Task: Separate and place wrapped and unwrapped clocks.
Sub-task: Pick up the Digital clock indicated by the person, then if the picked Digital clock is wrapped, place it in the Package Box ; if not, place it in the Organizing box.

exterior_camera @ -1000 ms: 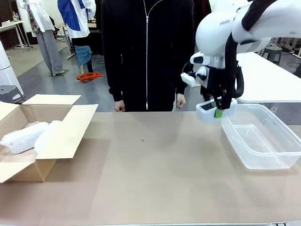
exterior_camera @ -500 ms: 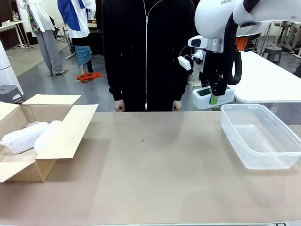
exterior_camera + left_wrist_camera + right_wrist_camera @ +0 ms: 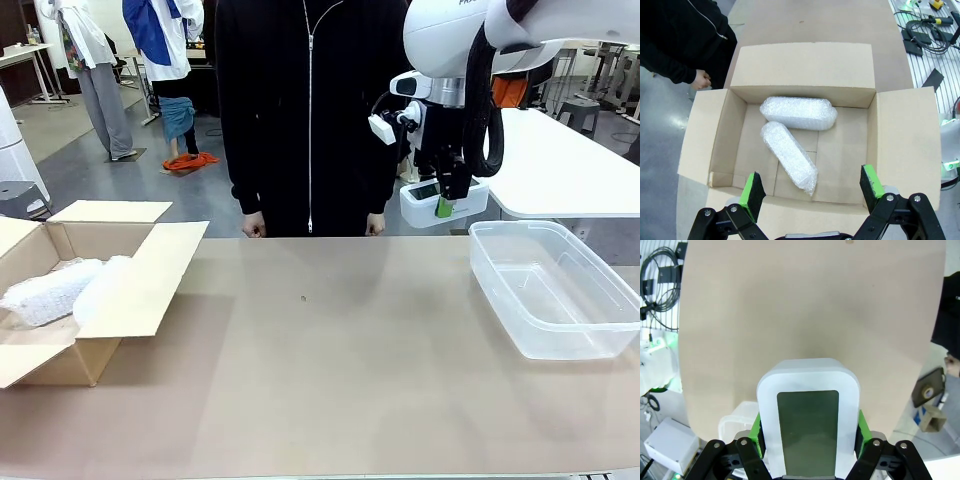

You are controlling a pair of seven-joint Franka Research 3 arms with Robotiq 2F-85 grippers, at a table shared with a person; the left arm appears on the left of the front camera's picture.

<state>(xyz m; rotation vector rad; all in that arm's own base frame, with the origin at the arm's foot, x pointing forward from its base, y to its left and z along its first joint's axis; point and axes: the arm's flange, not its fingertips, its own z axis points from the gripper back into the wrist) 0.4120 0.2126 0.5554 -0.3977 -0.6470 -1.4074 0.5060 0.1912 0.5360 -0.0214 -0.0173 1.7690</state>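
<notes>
Rising higher than before, right claw (image 3: 441,207) grips white clock (image 3: 444,201)

Your front camera faces the person across the table (image 3: 330,340); both wrist cameras look down, the left at the box (image 3: 805,75), the right at the table.

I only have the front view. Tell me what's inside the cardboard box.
Observer: Two bubble-wrapped bundles lie on the floor of the box, touching at one end.
Operator: Report the left gripper.
Observer: The left gripper hovers above the box, jaws open, holding nothing.
Operator: Now describe the right one's grip.
Observer: The right gripper has the white clock between its green pads, with the grey-green screen facing the wrist camera.
</notes>
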